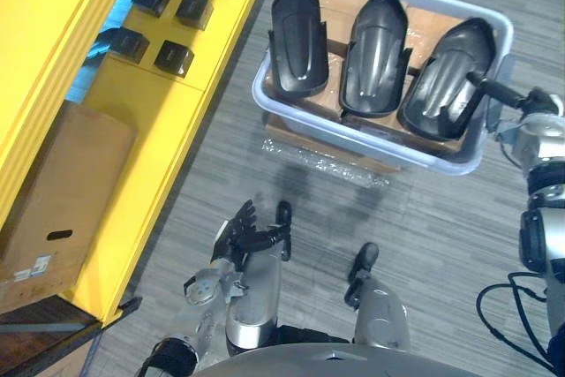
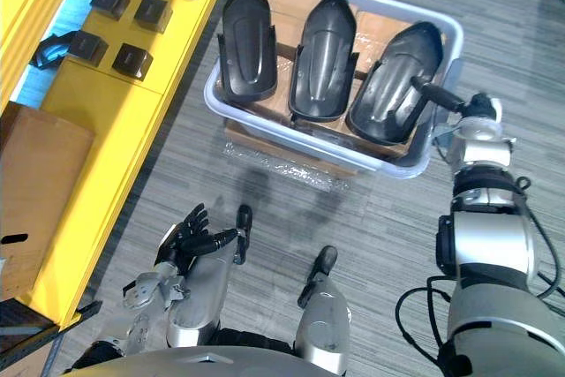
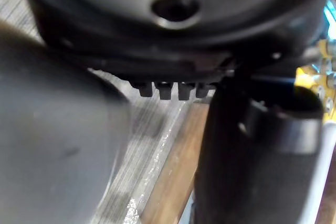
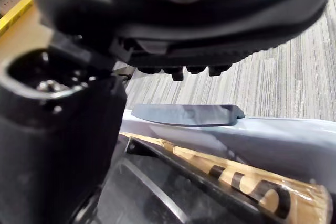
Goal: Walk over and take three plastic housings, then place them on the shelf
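Black glossy housings [image 1: 375, 55], three abreast in a pale tub [image 1: 459, 165]; right hand [image 2: 468, 108] straight-fingered on the rightmost, left hand [image 1: 243, 236] spread.

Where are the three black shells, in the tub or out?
In. All three plastic housings lie side by side inside the pale tub.

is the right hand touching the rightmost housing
Cannot tell: the right eye view shows the right hand over the rightmost housing, neither contact nor gap plain.
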`<state>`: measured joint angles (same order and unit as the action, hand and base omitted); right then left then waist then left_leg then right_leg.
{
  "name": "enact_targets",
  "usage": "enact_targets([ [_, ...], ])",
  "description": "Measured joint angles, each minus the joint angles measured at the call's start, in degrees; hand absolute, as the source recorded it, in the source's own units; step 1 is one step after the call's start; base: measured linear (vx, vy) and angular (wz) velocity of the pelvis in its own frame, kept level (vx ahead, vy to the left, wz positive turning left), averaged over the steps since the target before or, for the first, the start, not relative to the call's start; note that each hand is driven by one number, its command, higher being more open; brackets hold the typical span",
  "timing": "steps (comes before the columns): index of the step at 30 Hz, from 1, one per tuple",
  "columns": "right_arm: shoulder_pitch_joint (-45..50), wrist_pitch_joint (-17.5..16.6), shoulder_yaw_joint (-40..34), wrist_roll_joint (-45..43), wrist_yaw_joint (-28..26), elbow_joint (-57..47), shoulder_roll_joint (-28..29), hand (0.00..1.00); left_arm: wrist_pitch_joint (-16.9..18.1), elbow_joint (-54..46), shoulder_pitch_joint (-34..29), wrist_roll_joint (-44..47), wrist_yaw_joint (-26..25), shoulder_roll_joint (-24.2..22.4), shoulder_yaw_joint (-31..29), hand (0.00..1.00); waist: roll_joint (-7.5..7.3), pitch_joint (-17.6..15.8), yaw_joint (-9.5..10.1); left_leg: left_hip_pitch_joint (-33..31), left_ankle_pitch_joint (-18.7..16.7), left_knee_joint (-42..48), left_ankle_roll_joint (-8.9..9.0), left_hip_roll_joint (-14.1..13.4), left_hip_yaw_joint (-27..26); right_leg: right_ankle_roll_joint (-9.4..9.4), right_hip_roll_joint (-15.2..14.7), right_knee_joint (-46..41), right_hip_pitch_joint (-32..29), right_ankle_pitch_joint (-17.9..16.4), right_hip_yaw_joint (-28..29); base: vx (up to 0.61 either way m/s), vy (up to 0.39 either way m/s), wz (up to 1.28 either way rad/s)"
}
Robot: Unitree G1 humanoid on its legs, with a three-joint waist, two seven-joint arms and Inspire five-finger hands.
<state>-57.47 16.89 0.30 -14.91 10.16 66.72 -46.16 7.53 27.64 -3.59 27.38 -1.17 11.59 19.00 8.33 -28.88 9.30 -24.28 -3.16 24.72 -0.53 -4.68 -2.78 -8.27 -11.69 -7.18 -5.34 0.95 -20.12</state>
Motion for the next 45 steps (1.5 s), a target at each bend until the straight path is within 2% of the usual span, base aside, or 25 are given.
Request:
enact_targets([
  [2, -1.01, 0.39, 1.08, 0.52, -1.40, 1.13, -0.60, 1.00, 0.03, 1.06, 0.93, 0.10, -0.24, 0.02, 0.67, 1.00, 0.47, -0.07, 0.19, -0.59, 0.03, 0.17, -0.04, -0.05, -0.01, 0.10, -0.12, -0.98, -1.03, -0.15, 0.02, -0.01, 0.004, -0.02],
  [3, -1.64, 0.59, 2.79, 0.71, -2.81, 1.64, -0.64, 0.00, 0.04, 1.85, 1.45, 0.93, -0.39, 0.02, 0.84, 1.00, 0.56, -0.06, 0.16, -1.42, 0.02, 0.62, -0.05, -0.09, -0.01, 0.11, -0.35, -2.31, -2.21, -0.83, 0.04, -0.02, 0.006, -0.04],
  [5, -2.43, 0.66, 4.09, 0.71, -4.34, 2.50, -1.05, 0.00, 0.16, 2.67, 2.11, 2.45, -0.87, -0.17, 1.08, 1.00, 1.12, -0.22, 0.40, -2.61, -0.13, 1.45, -0.03, -0.22, 0.23, 0.21, -0.55, -4.33, -3.79, -1.70, 0.06, -0.04, 0.003, 0.01],
  [7, -2.85, 0.71, 6.59, 0.92, -4.86, 2.97, -2.68, 0.00, 0.19, 5.04, 4.28, 4.44, -1.45, -0.40, 2.75, 1.00, 2.34, -0.30, 1.63, -4.81, -0.24, 2.63, -0.03, -0.20, 0.42, 0.34, -1.32, -8.55, -7.25, -3.62, 0.15, -0.06, -0.006, 0.03],
  [10, -4.78, 1.70, 9.96, 2.34, -4.44, 4.05, -5.04, 0.00, 1.04, 6.34, 4.30, 6.12, -2.13, -0.47, 2.86, 1.00, 2.45, -0.23, 1.90, -7.70, -0.36, 3.94, 0.16, -0.22, 0.48, 0.73, -2.21, -13.21, -11.73, -5.50, 0.66, -0.04, -0.015, -0.02],
  [17, -4.80, 2.46, 17.09, 7.89, -4.76, 2.19, -7.77, 0.00, 1.46, 6.80, 4.24, 6.32, -2.34, -0.71, 3.15, 1.00, 2.64, -0.10, 1.59, -7.80, -0.27, 3.90, 1.09, -0.27, 0.24, 1.64, -3.82, -20.38, -15.55, -9.86, 1.59, -0.03, -0.060, -0.02],
  [21, -4.79, 2.38, 18.23, 7.95, -5.88, 1.89, -8.22, 0.00, 1.92, 6.36, 4.20, 6.24, -2.37, -0.94, 3.14, 1.00, 2.84, 0.03, 1.30, -7.59, 0.15, 3.86, 1.50, -0.62, 0.44, 2.20, -4.12, -22.55, -16.16, -11.17, 1.13, 0.02, -0.090, 0.01],
  [27, -5.48, 0.67, 18.34, 10.38, -7.49, 0.57, -8.21, 0.00, 1.97, 5.33, 3.46, 6.22, -3.16, -1.03, 2.38, 1.00, 2.90, 0.07, 0.47, -6.27, 0.52, 3.78, 2.10, -1.31, 1.66, 3.37, -4.10, -23.92, -14.38, -12.03, -1.87, 0.01, -0.066, 0.06],
  [31, -5.46, 0.56, 18.45, 14.07, -8.62, 0.58, -8.20, 0.00, 1.94, 4.91, 2.97, 6.20, -2.96, -1.55, 1.19, 1.00, 2.89, 0.07, 0.44, -5.10, 0.60, 3.30, 2.29, -1.23, 2.02, 3.32, -4.07, -23.77, -13.13, -12.62, -2.46, -0.04, -0.018, 0.08],
  [34, -5.45, -1.22, 19.66, 16.64, -9.10, 0.33, -8.18, 0.00, 1.86, 4.88, 2.82, 6.17, -1.87, -1.54, 0.62, 1.00, 2.88, 0.07, 0.14, -3.99, 0.88, 2.92, 2.65, -1.23, 3.07, 3.35, -3.37, -23.08, -11.21, -12.62, -3.42, -0.05, -0.013, 0.13],
  [37, -5.38, -2.43, 21.50, 16.76, -8.88, -1.84, -8.18, 0.00, 1.86, 4.69, 2.47, 5.92, -1.08, -1.53, 0.37, 1.00, 2.80, 0.01, 0.40, -2.87, 1.26, 1.77, 2.82, -1.40, 3.16, 3.28, -3.06, -22.14, -10.02, -12.54, -3.91, -0.03, 0.000, 0.05],
  [41, -4.55, -3.99, 21.65, 17.08, -6.51, -6.92, -8.16, 0.00, 1.90, 0.90, -1.03, 5.91, -0.44, -1.36, -0.64, 1.00, 2.55, -0.14, 0.79, -0.85, 2.94, -1.39, 3.02, -1.48, 3.45, 3.33, -2.27, -19.36, -7.93, -11.40, -4.71, 0.01, -0.002, 0.06],
  [43, -3.57, -4.40, 21.40, 17.60, -5.55, -9.10, -8.15, 0.00, 1.90, -0.33, -1.97, 5.92, -0.31, -1.07, -0.95, 1.00, 2.03, -0.49, 0.84, 0.76, 3.13, -2.39, 3.17, -1.60, 3.41, 3.40, -1.93, -18.23, -6.25, -11.14, -4.75, 0.05, -0.008, 0.04],
  [45, -0.45, -5.48, 19.46, 19.20, -3.64, -13.78, -7.87, 0.00, 1.84, -3.37, -3.51, 6.08, -0.08, -0.42, -1.71, 1.00, 0.70, -1.10, 0.76, 3.63, 3.37, -4.27, 3.48, -1.91, 3.10, 3.38, -1.07, -16.07, -3.33, -10.43, -4.77, 0.07, -0.021, -0.02],
])
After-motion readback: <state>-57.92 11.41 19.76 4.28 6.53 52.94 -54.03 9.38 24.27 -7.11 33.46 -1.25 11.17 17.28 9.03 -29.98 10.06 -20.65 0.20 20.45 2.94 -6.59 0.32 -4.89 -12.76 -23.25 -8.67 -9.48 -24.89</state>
